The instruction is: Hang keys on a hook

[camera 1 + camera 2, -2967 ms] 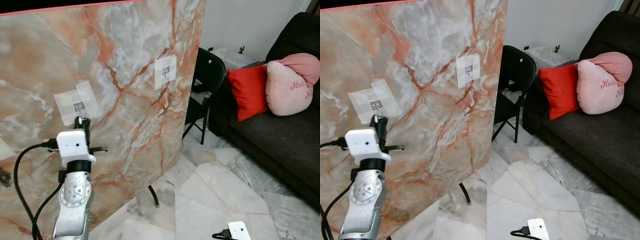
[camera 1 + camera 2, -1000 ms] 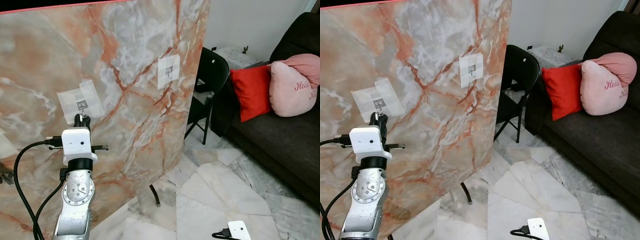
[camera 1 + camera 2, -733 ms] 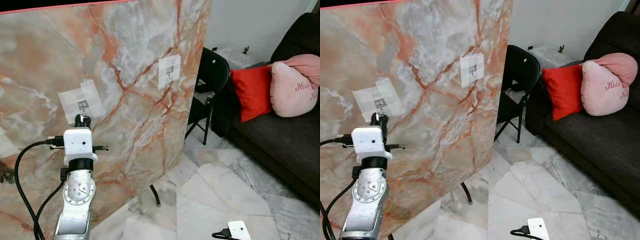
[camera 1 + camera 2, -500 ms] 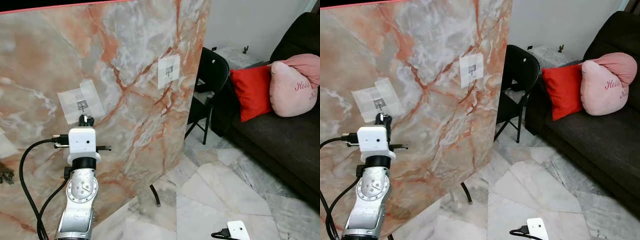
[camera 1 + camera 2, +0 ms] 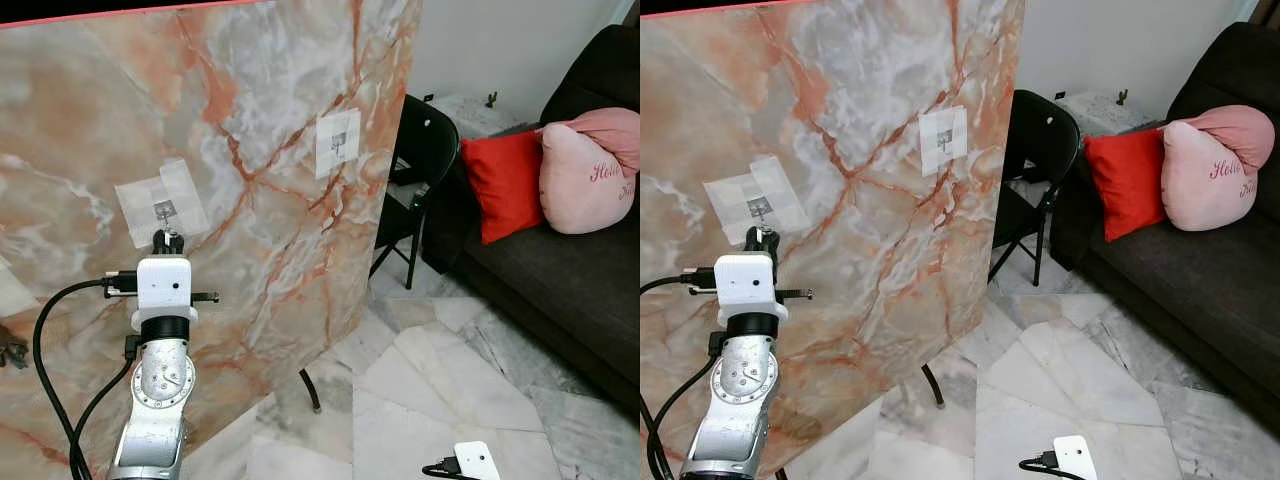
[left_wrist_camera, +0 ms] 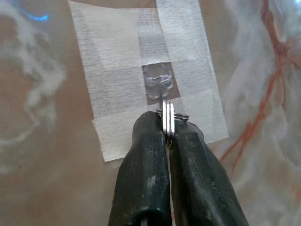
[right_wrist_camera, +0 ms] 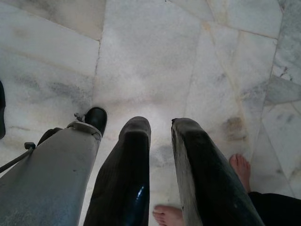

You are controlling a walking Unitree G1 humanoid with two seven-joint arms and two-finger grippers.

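Note:
My left gripper (image 6: 168, 128) is shut on a silver key ring (image 6: 168, 123), pinched edge-on between its black fingertips. The ring's top touches the small clear hook (image 6: 159, 85) taped under white tape (image 6: 141, 70) onto the marble board. In the eye views the left arm (image 5: 160, 340) reaches up to that taped hook (image 5: 162, 209) on the board's left part. A second taped hook (image 5: 338, 143) sits further right on the board. The right gripper (image 7: 160, 136) hangs low over the floor, open and holding nothing.
The marble-patterned board (image 5: 250, 120) stands upright before me on thin legs. A black folding chair (image 5: 420, 170) is behind its right edge. A dark sofa (image 5: 570, 290) with red (image 5: 497, 183) and pink (image 5: 590, 170) cushions is at right. A person's bare feet (image 7: 240, 167) are near my right gripper.
The left arm has turned slightly but held its place at the taped hook; the key ring stays held. The right arm hangs as before.

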